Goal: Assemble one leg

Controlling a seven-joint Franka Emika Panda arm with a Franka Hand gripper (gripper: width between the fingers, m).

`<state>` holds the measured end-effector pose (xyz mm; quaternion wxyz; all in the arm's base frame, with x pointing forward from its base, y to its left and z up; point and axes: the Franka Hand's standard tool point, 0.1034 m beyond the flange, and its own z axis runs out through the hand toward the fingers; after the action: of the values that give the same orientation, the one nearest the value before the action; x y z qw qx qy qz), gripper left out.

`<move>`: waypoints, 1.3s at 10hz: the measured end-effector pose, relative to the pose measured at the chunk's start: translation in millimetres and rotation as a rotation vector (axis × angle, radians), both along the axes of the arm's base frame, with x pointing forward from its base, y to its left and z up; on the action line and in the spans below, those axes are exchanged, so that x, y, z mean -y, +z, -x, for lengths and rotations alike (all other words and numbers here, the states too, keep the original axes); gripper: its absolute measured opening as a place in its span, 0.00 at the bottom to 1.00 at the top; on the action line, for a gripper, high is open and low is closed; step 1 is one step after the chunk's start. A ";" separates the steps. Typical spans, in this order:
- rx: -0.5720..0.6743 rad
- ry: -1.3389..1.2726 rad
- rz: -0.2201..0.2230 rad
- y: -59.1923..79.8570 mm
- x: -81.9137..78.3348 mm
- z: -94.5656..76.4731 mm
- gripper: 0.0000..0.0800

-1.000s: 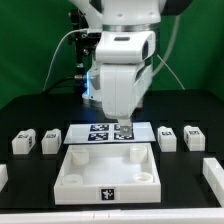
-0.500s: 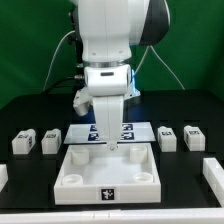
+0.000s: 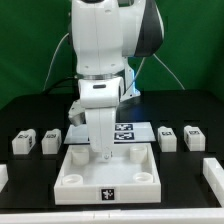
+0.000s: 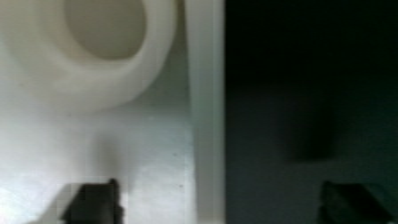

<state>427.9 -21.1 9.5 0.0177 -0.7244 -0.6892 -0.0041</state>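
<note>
The legs are small white tagged blocks on the black table. Two stand at the exterior view's left and two at its right. The large white square tray-like piece lies in front of the arm. My gripper hangs low over the middle of that piece's far edge. In the wrist view my gripper is open and empty, with one fingertip over the white piece and the other over the dark table. A round corner socket shows ahead of it.
The marker board lies behind the tray piece, partly hidden by the arm. More white parts show at the table's left edge and right edge. Cables hang behind the arm.
The arm has swung toward the exterior view's left and come down from over the marker board to the middle of the tray piece's far edge. The legs have not moved.
</note>
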 end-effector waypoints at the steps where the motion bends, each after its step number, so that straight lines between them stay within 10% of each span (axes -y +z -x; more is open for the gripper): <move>1: 0.000 0.000 0.000 -0.1 0.0 0.1 0.53; 2: 0.000 0.000 0.000 -0.2 0.0 0.1 0.53; 4: 0.000 -0.001 0.000 -0.2 0.1 0.1 0.13; 13: 0.001 -0.001 0.000 0.0 0.3 -0.2 0.07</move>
<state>428.1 -21.4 9.4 0.0174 -0.7248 -0.6888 -0.0044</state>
